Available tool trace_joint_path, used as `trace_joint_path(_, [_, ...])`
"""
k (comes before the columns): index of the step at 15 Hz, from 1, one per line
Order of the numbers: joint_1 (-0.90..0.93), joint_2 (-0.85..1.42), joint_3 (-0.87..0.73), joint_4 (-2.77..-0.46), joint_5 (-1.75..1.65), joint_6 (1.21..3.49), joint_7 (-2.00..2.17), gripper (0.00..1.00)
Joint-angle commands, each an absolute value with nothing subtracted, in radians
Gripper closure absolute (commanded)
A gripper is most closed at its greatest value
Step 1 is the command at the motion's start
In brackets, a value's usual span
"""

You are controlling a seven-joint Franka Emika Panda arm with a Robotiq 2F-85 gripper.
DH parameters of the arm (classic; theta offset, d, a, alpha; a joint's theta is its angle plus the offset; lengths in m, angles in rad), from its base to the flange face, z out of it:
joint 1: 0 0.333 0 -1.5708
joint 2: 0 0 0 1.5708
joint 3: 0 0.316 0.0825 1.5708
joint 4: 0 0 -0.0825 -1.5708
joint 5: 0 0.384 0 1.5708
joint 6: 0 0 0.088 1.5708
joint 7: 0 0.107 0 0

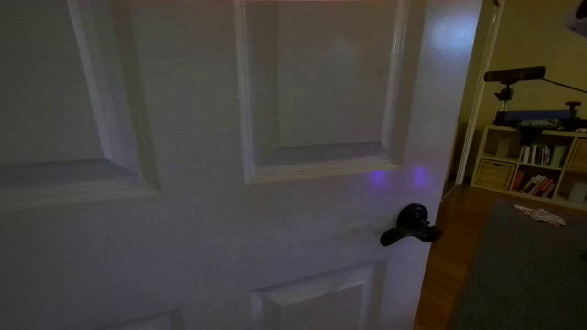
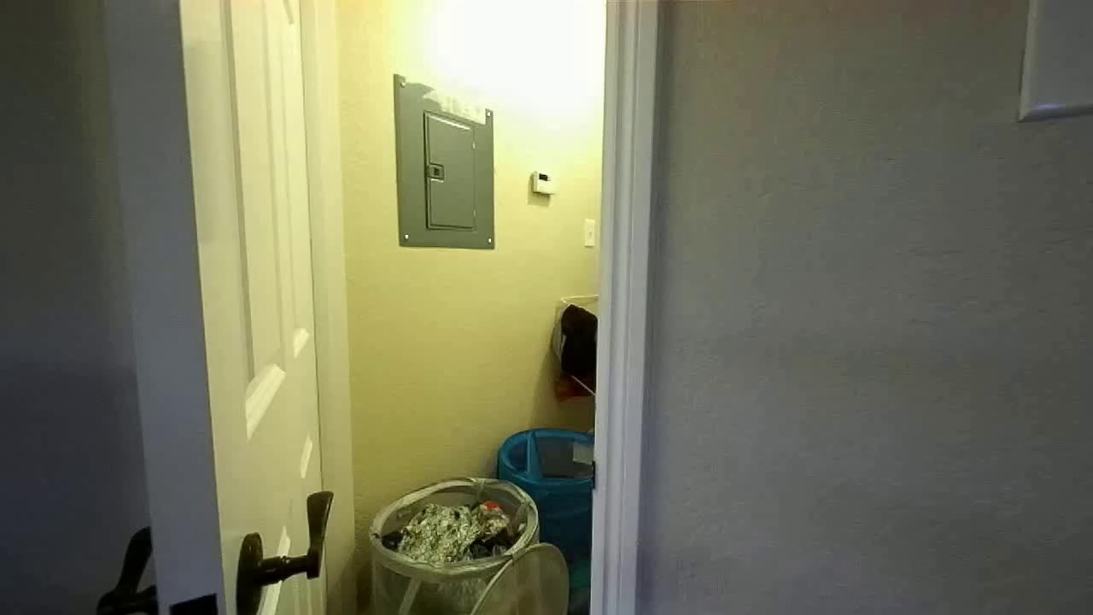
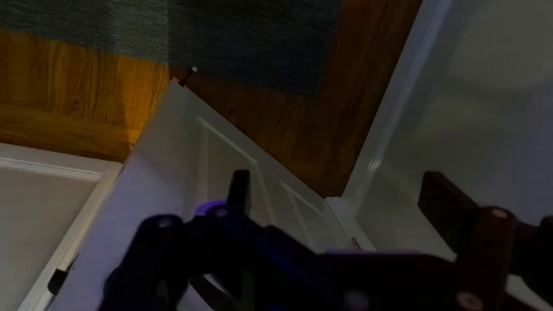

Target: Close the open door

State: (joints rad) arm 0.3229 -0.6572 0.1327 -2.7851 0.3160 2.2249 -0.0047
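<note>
Standing beyond the open door (image 2: 226,342) are a hamper (image 2: 427,588) and blue basket (image 2: 555,504).

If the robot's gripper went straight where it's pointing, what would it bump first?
Probably the white door, low down; but the gripper might slip past to the wooden floor, since the wrist view leaves depth unclear.

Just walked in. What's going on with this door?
The job is closing the white paneled door. It's not shut yet: an exterior view shows a mesh hamper and a blue hamper beyond the opening. In the wrist view, the robot's pincer is open, with the door behind it and nothing visibly gripped. Can't tell if it's touching the door. Nothing holds the black lever handle seen in an exterior view.
</note>
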Motion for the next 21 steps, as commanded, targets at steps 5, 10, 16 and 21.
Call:
trace_joint_path(5, [0.316,-0.648,0.136,-2.782,0.318,2.222,-0.009,0.0])
trace_joint_path(10, [0.268,-0.582,0.163,-2.758,0.292,2.276,0.059,0.0])
trace_joint_path(16, [0.18,-0.476,0.24,-2.718,0.199,2.483,0.227,0.05])
trace_joint_path(21, [0.072,-0.45,0.338,-2.714,0.021,2.617,0.449,0.47])
